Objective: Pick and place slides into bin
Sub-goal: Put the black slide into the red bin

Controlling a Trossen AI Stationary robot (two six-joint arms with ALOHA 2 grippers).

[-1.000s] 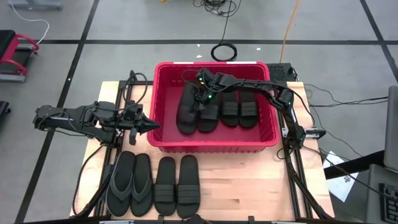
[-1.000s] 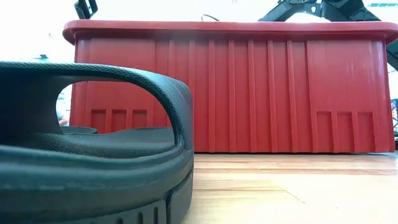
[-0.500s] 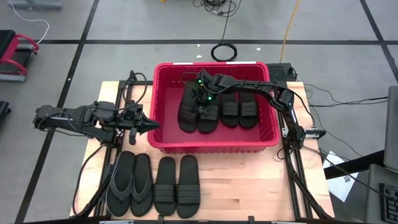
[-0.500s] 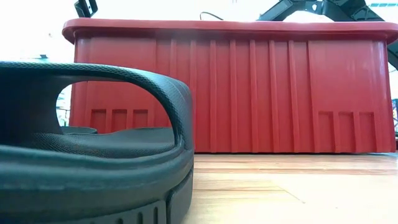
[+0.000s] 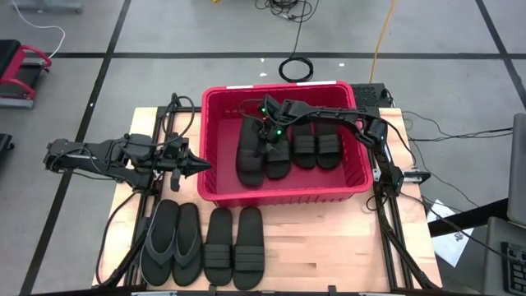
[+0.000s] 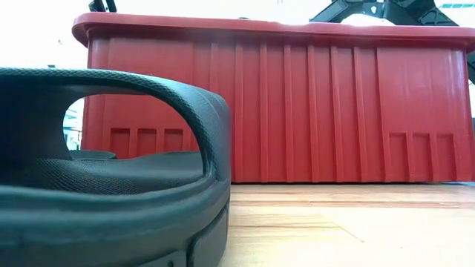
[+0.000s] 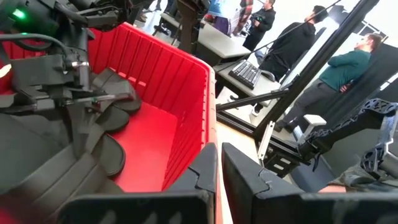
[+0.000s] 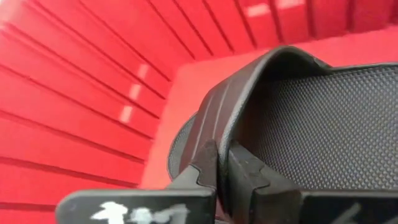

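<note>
High view, layout: large red rectangular plastic bin with slotted, ribbed walls sits at upper centre of the wooden table; four flat black rubber slides lie abreast inside it.
Slides outside the bin: two greyer thong flip-flops and two black ribbed-strap slides lie side by side at lower left centre, near the bin's front wall.
Right gripper: right gripper is inside the bin, upper centre, over the two leftmost slides; in the right wrist view its fingers are nearly pressed together, pinching the edge of a broad ribbed strap.
Left gripper: left gripper waits at middle left, just beside the bin's left wall; its fingers are pressed almost together, holding nothing.
Handling, judged: the rubber looks light, soft and flexible, not fragile; the textured footbed should give good friction.
Grasp point, judged: the arched strap is the best hold, since it stands clear of the sole, as the nearest slide shows in the low view; a sole-edge grip would likely bend.
Flip-flops, judged: thin thongs offer less to grip; expect sagging.
</note>
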